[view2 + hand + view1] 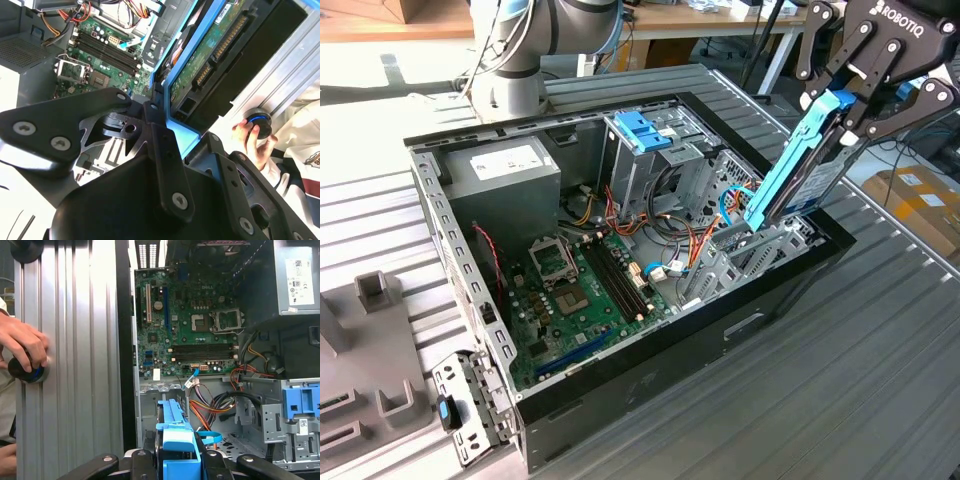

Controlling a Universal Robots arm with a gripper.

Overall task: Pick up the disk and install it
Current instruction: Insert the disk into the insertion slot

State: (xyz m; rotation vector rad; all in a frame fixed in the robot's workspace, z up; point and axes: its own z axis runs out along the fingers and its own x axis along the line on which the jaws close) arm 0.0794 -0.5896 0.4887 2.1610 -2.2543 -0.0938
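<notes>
- Disk (pixel 798 165), a flat grey-silver hard drive framed by light-blue plastic rails, hangs steeply tilted. Its upper end is in the pincer and its lower end is down inside the open case, near the wall on the exterior view's right.
- We see the black pincer (pixel 848 108) clamped on the disk's upper end, a finger on either side.
- In the second wrist view the disk's green circuit-board face (pixel 210 60) is turned toward the camera.
- Below its lower end sit a grey metal bay (pixel 745 255) and orange and red cables (pixel 695 245); we cannot tell whether the disk touches them.
- The black open computer case (pixel 670 370) lies on its side on the ribbed grey metal bench (pixel 840 400), its green motherboard (pixel 570 300) exposed.
- A broad blue plastic handle on a grey metal cage (pixel 642 132) stands further inside, apart from the disk.
- A person's hand (pixel 22 347) rests on a black-and-blue knob (pixel 27 372) on the bench beside the case.
</notes>
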